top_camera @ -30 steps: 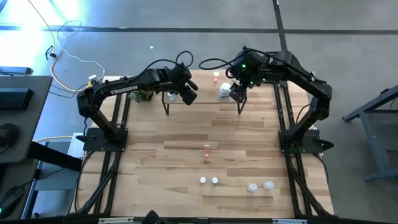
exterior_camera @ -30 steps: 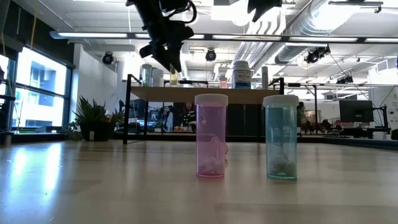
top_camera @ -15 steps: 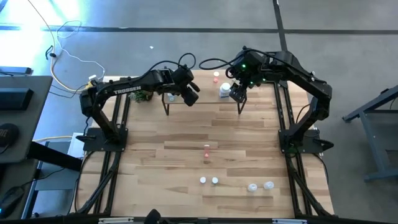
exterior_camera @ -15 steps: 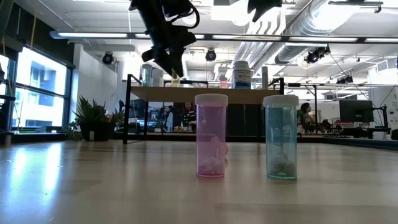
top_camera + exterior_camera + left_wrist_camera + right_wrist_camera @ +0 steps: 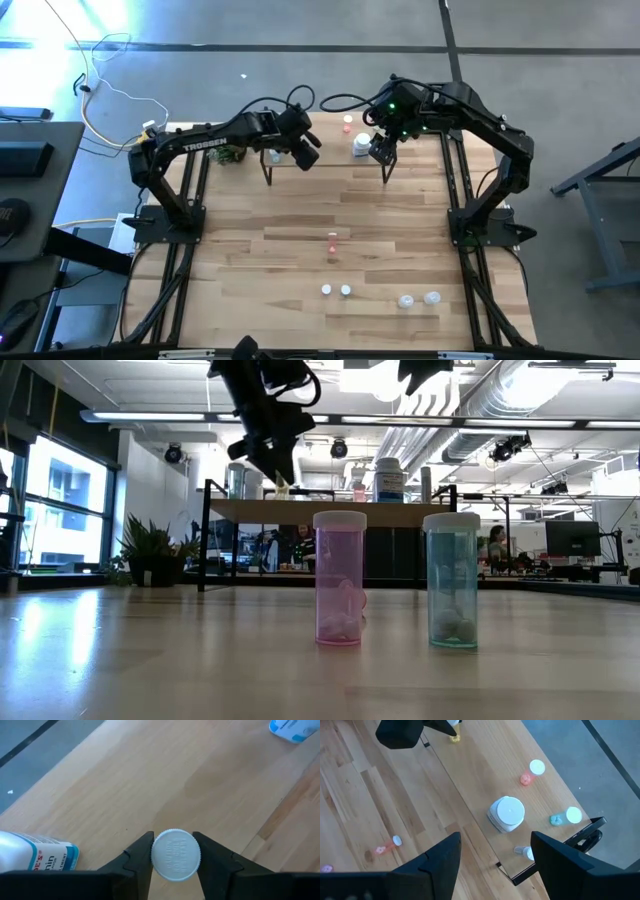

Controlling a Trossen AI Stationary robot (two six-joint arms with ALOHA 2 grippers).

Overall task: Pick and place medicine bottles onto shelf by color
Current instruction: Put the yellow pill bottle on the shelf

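Hovering over the left end of the shelf (image 5: 330, 140), my left gripper (image 5: 175, 854) has its two dark fingers (image 5: 141, 854) set close on either side of a small bottle's white ribbed cap (image 5: 175, 855), though I cannot tell whether they touch it or stand just off its sides; a white bottle with a blue label (image 5: 37, 858) lies on the board beside it. My right gripper (image 5: 495, 851) hangs above the shelf's right end with its jaws spread wide and nothing between them, over a large white bottle (image 5: 506, 813), with a pink-red bottle (image 5: 532, 772) and a green one (image 5: 566, 816) lying nearby. Down on the tabletop (image 5: 300, 230), well apart from the shelf, stand a pink bottle (image 5: 339, 577) and a green-tinted bottle (image 5: 451, 580).
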